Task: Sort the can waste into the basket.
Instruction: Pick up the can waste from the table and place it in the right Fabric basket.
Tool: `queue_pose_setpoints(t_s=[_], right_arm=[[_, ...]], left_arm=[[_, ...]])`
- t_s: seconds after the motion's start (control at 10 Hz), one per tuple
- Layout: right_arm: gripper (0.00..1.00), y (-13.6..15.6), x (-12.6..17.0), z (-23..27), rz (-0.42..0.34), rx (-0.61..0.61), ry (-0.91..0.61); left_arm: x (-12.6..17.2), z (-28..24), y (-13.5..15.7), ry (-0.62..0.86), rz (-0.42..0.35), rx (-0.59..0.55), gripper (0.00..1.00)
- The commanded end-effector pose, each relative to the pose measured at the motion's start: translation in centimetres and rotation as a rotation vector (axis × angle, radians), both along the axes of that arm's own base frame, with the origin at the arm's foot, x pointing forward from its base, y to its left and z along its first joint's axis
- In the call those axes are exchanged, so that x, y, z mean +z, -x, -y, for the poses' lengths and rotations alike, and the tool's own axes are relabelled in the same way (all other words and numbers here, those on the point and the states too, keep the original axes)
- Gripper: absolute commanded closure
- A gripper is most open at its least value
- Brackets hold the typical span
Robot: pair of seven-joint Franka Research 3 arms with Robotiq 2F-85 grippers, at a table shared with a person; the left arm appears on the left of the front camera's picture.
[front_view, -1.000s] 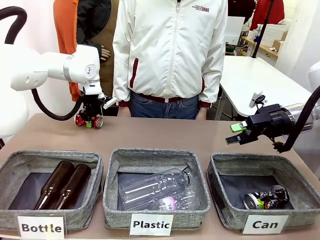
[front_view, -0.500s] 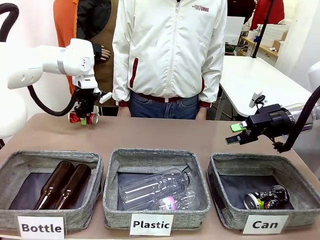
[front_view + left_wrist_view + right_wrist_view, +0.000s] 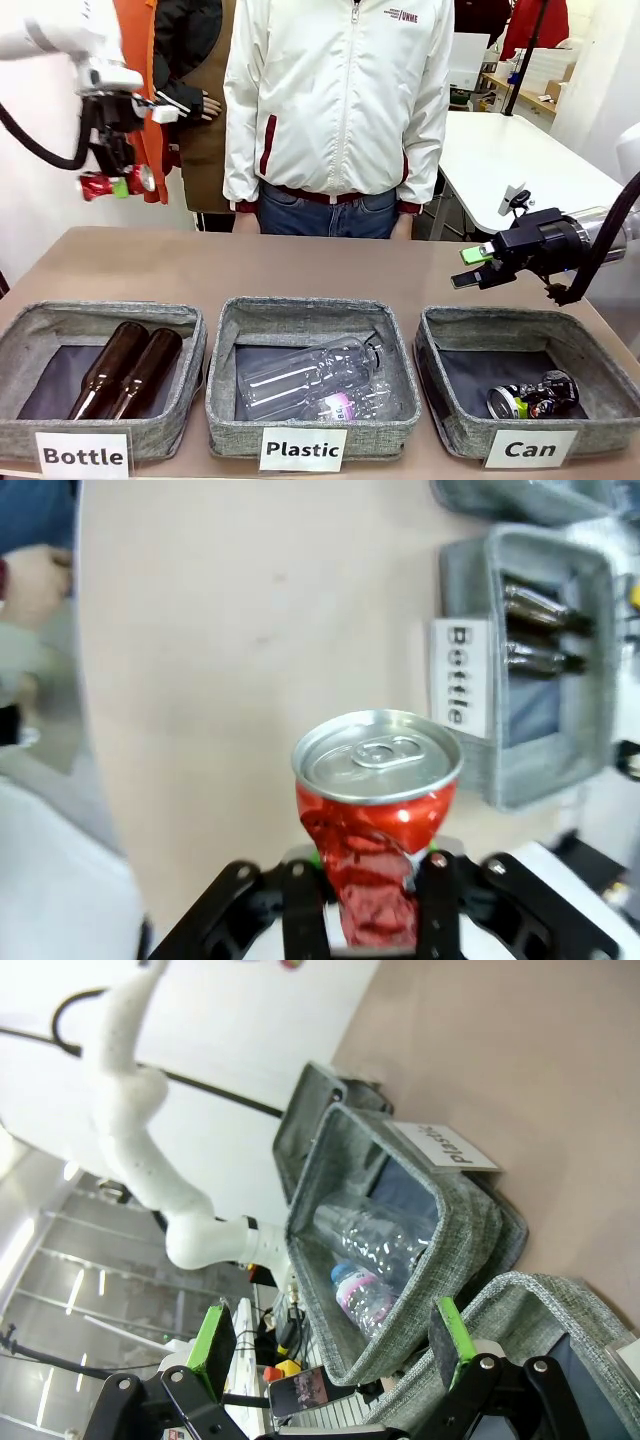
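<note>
On my far left, the left gripper (image 3: 112, 183) hangs high above the table's (image 3: 300, 265) left end, clamped on the crushed red can (image 3: 100, 185), which lies sideways between the pads. In the left wrist view I see that can (image 3: 375, 825) end-on, its silver top facing the camera and its dented red body pinched between the green-padded fingers (image 3: 300, 895).

Below it I see the "Bottle" basket (image 3: 100, 320) with two brown glass bottles (image 3: 125, 370) lying side by side. Next comes the "Plastic" basket (image 3: 312, 310), holding clear plastic bottles (image 3: 315, 385). A person in a white jacket (image 3: 340, 100) stands at the far side behind it.

Further right, the "Can" basket (image 3: 520, 325) holds the dark printed can (image 3: 530, 395), lying on its side near the front right of the dark floor. My right gripper (image 3: 470, 268) hovers just above that basket's far rim, its jaws spread apart with nothing between them; the right wrist view shows the two green pads (image 3: 452, 1345) wide apart.
</note>
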State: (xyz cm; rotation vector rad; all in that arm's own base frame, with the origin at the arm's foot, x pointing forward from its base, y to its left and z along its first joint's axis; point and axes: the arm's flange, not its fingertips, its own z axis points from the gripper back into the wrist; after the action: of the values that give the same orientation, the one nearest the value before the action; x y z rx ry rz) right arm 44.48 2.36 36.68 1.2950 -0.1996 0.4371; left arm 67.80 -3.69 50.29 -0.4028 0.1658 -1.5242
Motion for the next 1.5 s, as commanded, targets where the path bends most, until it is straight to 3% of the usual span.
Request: queue_pose_setpoints(t_s=[0.0,0.3,0.6,0.7,0.8,1.4], right_arm=[[0.00,0.1,0.3,0.1,0.021,0.005,-0.003],[0.00,0.1,0.3,0.1,0.021,0.005,-0.003],[0.00,0.1,0.3,0.1,0.021,0.005,-0.003],[0.00,0.1,0.3,0.1,0.021,0.005,-0.003],[0.00,0.1,0.3,0.1,0.021,0.005,-0.003],[0.00,0.1,0.3,0.1,0.021,0.005,-0.003]], left_arm=[[-1.2,-2.4,9.1,0.050,-0.009,0.003,0.88],[-2.8,-5.1,18.3,0.130,0.181,0.064,0.88],[-5.1,-6.6,22.4,0.277,0.380,0.098,0.88],[-5.2,-6.4,22.0,0.300,0.399,0.086,0.88],[-1.9,-8.0,18.0,0.216,0.295,0.148,0.88],[-1.9,-8.0,18.0,0.216,0.295,0.148,0.88]])
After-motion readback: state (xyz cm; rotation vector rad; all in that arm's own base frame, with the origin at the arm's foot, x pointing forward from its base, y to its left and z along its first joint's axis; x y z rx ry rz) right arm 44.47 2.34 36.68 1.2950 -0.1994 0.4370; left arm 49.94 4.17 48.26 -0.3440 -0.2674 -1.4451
